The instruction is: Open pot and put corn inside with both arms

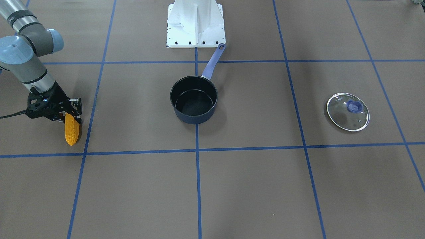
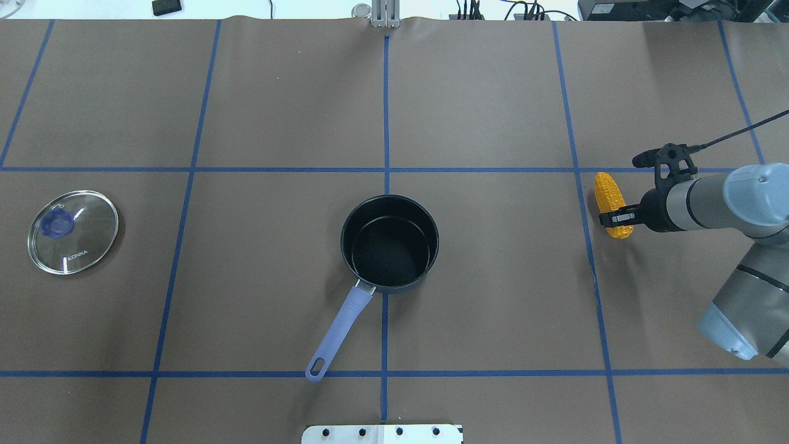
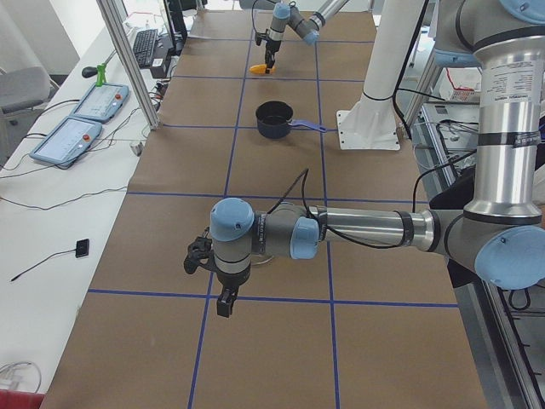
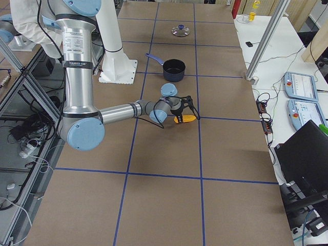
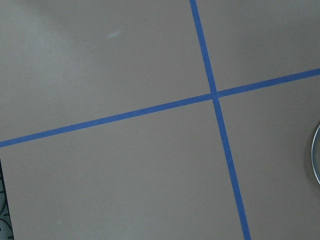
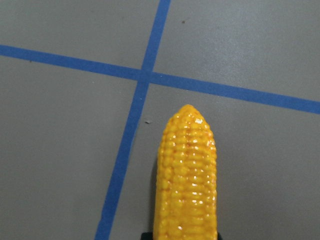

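Observation:
The pot (image 1: 194, 99) stands open and empty at the table's middle, its periwinkle handle (image 2: 339, 327) pointing toward the robot. Its glass lid (image 2: 73, 231) lies flat on the table far on the robot's left, knob up. My right gripper (image 2: 616, 217) is shut on the thick end of the corn (image 2: 610, 192), far right of the pot and low over the table; the right wrist view shows the corn's (image 6: 187, 175) tapered tip pointing away. My left gripper (image 3: 223, 305) shows only in the exterior left view, near the lid; I cannot tell whether it is open.
The white base pedestal (image 1: 196, 23) stands just behind the pot handle. Blue tape lines grid the brown table. The lid's rim (image 5: 316, 155) shows at the right edge of the left wrist view. Control pendants (image 3: 77, 119) lie beyond the table's far side.

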{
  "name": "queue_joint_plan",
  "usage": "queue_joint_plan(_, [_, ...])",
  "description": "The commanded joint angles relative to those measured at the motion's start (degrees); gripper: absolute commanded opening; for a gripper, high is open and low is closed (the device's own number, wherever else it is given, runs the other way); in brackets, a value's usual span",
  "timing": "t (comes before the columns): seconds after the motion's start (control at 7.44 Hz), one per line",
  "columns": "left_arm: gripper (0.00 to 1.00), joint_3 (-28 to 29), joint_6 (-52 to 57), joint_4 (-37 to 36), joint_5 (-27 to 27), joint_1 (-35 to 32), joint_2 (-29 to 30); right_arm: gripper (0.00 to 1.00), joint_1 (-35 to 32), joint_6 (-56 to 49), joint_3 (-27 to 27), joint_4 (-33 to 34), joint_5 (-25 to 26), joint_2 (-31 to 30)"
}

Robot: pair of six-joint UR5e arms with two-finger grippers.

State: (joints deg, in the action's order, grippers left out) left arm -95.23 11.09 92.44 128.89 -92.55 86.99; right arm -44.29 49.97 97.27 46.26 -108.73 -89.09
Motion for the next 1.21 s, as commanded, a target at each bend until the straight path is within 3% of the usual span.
queue_joint_plan(0.0, [0.99, -0.13, 0.07, -0.07, 0.04, 0.0, -0.51, 0.0, -3.77, 0.13, 5.27, 7.38, -2.26, 4.24])
queue_joint_plan(0.13, [0.99, -0.22, 0.07, -0.07, 0.04, 0.0, -0.51, 0.0, -3.7, 1.52, 9.13, 18.58, -1.93, 9.76])
queue_joint_plan(0.27, [0.99, -0.13, 0.07, -0.25, 0.04, 0.0, -0.51, 0.0, -2.82, 6.67, 9.95, 25.74, -1.66, 16.43])
queue_joint_plan(0.67, [0.99, -0.48, -6.68, -0.26, 4.52, 0.0, -1.81, 0.0, 8.75, 17.5, 9.61, 39.99, 8.42, 31.47])
queue_joint_plan(0.94, [0.99, -0.57, -6.69, -0.07, 4.61, 0.09, -1.83, 0.0, 18.94, 21.82, 7.86, 42.51, 19.47, 35.81])
queue_joint_plan(1.07, [0.99, -0.57, -6.69, -0.07, 4.7, 0.09, -1.82, 0.0, 21.59, 22.36, 5.15, 42.51, 21.09, 38.18])
